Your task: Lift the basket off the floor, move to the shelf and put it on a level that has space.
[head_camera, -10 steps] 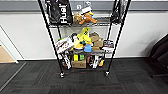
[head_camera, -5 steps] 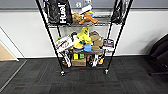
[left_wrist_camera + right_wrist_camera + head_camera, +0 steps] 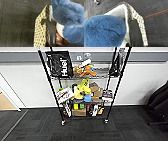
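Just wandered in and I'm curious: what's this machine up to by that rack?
It faces the black wire shelf, whose lower tiers are packed with toys and boxes. Its wrist cameras look down on a cream woven basket holding something blue and fluffy, above dark carpet floor. The basket isn't on the shelf yet.

Head camera faces the shelf (image 3: 83,87) from high up — both wrists close over the basket (image 3: 40,31).

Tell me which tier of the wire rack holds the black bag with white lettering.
The upper visible tier of the shelf: the black bag stands at its left end beside an orange plush toy. The tiers below hold boxes and yellow items.
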